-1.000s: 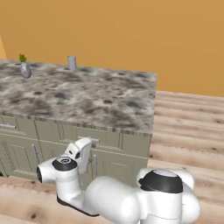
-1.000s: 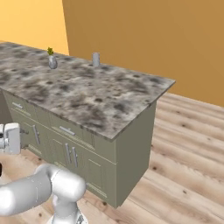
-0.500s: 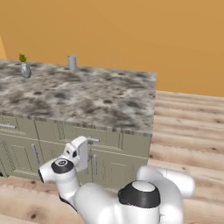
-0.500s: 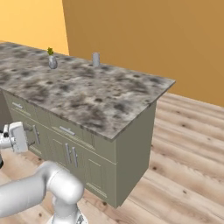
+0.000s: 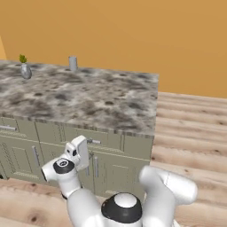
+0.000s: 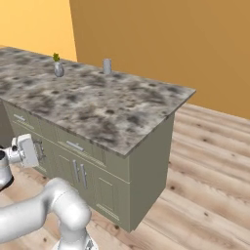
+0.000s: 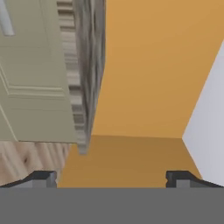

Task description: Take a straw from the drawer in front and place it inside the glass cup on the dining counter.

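Orange walls and pale wood plank floor (image 5: 190,133) framed a long speckled stone worktop (image 5: 88,95) on grey-green cabinets. Glass cup (image 5: 72,63) stood upright on the worktop's far edge, approx 11 o'clock in left base view; in right base view the same cup (image 6: 107,66) sat near 12 o'clock. A small grey vase (image 5: 25,70) w/ green sprig stood well apart from the cup, further toward 9 o'clock along the same far edge. Drawer (image 5: 95,138) sat closed just under the stone slab, slim silver handle across its front, tall cabinet doors (image 5: 26,157) below and beside it. Straw not visible, so its position can't be told. Arm was folded low in front of the cabinets; the gripper (image 5: 80,153) hung near 7 o'clock in left base view, just beside the drawer front, apart from the handle as far as could be told. In hand view the gripper (image 7: 111,177) tips stood far apart, jaws wide, nothing between them, cabinet door and worktop edge at 10 o'clock.
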Controlling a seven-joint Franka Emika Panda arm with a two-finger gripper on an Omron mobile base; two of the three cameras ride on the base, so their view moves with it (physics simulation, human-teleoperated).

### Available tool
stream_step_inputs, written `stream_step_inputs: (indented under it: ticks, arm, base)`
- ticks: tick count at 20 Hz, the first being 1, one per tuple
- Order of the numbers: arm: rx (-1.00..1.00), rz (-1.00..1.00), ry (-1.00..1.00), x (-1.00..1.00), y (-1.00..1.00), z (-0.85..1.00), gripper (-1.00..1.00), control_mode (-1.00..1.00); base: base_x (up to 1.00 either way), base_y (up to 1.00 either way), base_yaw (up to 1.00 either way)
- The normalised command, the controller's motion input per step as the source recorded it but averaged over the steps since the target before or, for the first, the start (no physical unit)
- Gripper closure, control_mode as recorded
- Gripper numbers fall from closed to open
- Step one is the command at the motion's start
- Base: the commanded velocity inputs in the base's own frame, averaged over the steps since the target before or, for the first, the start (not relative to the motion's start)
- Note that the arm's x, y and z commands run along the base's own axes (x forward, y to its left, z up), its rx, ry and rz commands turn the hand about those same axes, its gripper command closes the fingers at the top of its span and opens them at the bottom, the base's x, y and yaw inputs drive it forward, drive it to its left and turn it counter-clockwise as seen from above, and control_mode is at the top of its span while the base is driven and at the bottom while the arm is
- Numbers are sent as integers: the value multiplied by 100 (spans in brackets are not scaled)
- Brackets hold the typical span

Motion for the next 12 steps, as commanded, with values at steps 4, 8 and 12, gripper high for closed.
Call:
stream_step_inputs:
  ticks: [4, 8, 12]
  arm:
    - [-4, 0, 0, 36, 0, -31, -100, -100]
    - [-3, 0, 0, 37, 0, -35, -100, -100]
    - [-1, 0, 0, 37, 0, -37, -100, -100]
  base:
    - [0, 0, 0]
    - [0, 0, 0]
    - [0, 0, 0]
